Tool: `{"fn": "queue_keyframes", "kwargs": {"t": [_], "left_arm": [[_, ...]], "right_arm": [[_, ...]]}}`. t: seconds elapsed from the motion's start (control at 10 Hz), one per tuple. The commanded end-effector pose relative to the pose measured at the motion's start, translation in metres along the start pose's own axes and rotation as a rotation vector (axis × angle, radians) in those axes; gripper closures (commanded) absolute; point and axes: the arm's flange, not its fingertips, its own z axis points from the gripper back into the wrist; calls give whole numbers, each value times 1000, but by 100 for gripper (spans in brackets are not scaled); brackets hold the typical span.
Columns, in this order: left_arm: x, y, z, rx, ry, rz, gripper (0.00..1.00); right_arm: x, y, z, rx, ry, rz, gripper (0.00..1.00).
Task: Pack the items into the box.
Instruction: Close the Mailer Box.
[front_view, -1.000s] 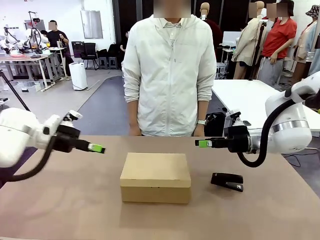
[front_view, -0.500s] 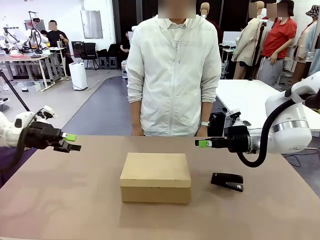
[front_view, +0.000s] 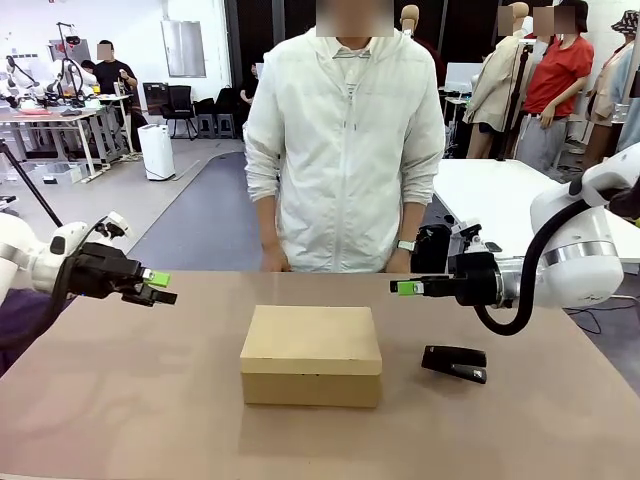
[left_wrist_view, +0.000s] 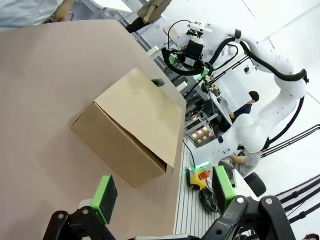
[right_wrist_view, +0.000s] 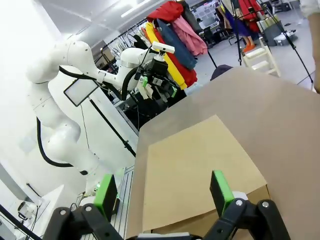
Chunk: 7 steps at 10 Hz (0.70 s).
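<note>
The brown cardboard box (front_view: 310, 355) sits in the middle of the table with its flap lid down. It also lies ahead of the fingers as the box (left_wrist_view: 135, 125) and the box (right_wrist_view: 195, 170) in the wrist views. My left gripper (front_view: 158, 287) hovers open above the table, left of the box and apart from it; the left gripper (left_wrist_view: 164, 192) has nothing between its green pads. My right gripper (front_view: 405, 287) hangs open to the right of the box, and the right gripper (right_wrist_view: 162, 192) is likewise empty. The navy pouch and the yellow-and-black knife are out of view.
A black stapler (front_view: 455, 362) lies on the table right of the box, below my right gripper. A person in a white jacket (front_view: 345, 140) stands at the far edge with arms down. Bare tabletop (front_view: 130, 400) spreads around the box.
My left gripper pulled back to the left, away from the box, then drifted slightly back toward it. The right arm, box and stapler have not moved.
</note>
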Motion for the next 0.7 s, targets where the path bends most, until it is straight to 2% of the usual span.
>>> {"fn": "queue_keyframes", "kwargs": {"t": [0.0, 0.2, 0.3, 0.4, 0.5, 0.6], "left_arm": [[-4, -4, 4, 5, 7, -11, 0], [-4, -4, 4, 5, 7, -11, 0], [-4, -4, 4, 5, 7, -11, 0], [-4, -4, 4, 5, 7, -11, 0], [-4, -4, 4, 5, 7, -11, 0], [-4, -4, 4, 5, 7, -11, 0]], "right_arm": [[-8, 1, 39, -159, -91, -313, 0], [-14, 25, 96, -296, -174, -588, 0], [-15, 36, 114, -317, -167, -651, 0], [-12, 42, 123, -305, -216, -656, 0], [-2, 38, 119, -284, -256, -561, 0], [-28, 22, 128, -328, -180, -608, 0]]}}
